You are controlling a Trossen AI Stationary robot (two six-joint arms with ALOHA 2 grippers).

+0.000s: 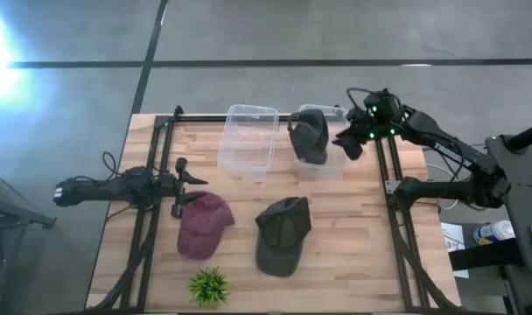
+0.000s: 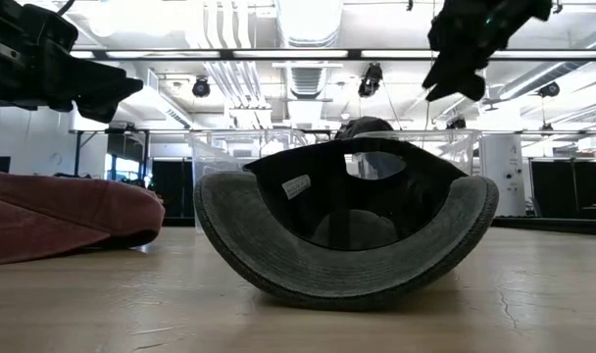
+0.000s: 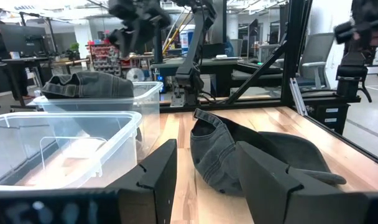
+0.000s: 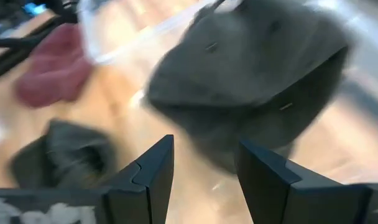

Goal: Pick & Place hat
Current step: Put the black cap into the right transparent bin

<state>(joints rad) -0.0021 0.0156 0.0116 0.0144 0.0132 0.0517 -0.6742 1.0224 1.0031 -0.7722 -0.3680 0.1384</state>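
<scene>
Overhead, right claw gapes empty beside floppy dark cap in clear bin.

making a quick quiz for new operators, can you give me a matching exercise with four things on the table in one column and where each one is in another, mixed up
Things
1. maroon cap
2. dark cap near the right gripper
3. grey cap
4. small green plant

Places
A. lying in the right-hand clear bin
B. near the table's front edge, in front of the maroon cap
C. on the wood just beside the left gripper
D. on the wood in the middle of the table, in front of both bins

Pairs: 1-C, 2-A, 3-D, 4-B
</scene>
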